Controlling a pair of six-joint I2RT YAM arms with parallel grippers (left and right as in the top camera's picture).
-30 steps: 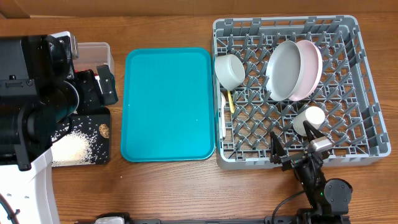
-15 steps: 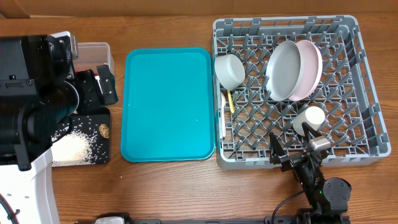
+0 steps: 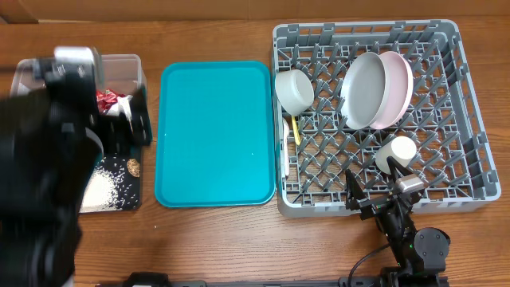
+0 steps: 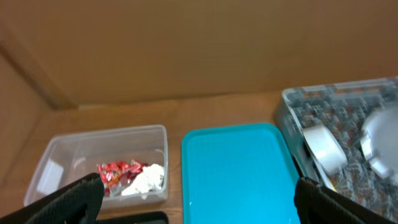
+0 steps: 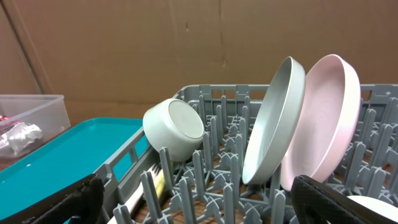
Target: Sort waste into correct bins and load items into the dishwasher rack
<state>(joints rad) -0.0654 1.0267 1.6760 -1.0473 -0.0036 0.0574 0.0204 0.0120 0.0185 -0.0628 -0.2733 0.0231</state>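
Note:
The clear tub [image 3: 127, 65] holds the red-sided foil wrapper [image 3: 107, 99] and the white napkin [image 4: 147, 178]. The black tray [image 3: 134, 195] holds loose rice [image 3: 102, 185] and a brown morsel [image 3: 133, 167]. The grey rack [image 3: 470, 104] holds the small bowl [image 3: 295, 90], grey plate [image 3: 364, 89], pink plate [image 3: 397, 86], white cup [image 3: 398, 151] and the utensils [image 3: 288, 139]. My left gripper [image 4: 199, 202] is open and empty, raised over the bins and blurred in the overhead view [image 3: 127, 119]. My right gripper [image 5: 199, 205] is open and empty at the rack's front edge [image 3: 373, 182].
The flat teal tray [image 3: 215, 131] lies between the bins and the rack and has nothing on it. A brown cardboard wall [image 4: 199, 43] runs along the back. The left arm's bulk hides part of the bins from overhead.
The left arm has swung and is motion-blurred, uncovering more of the clear tub's left side. The right arm and the rack's contents have not moved.

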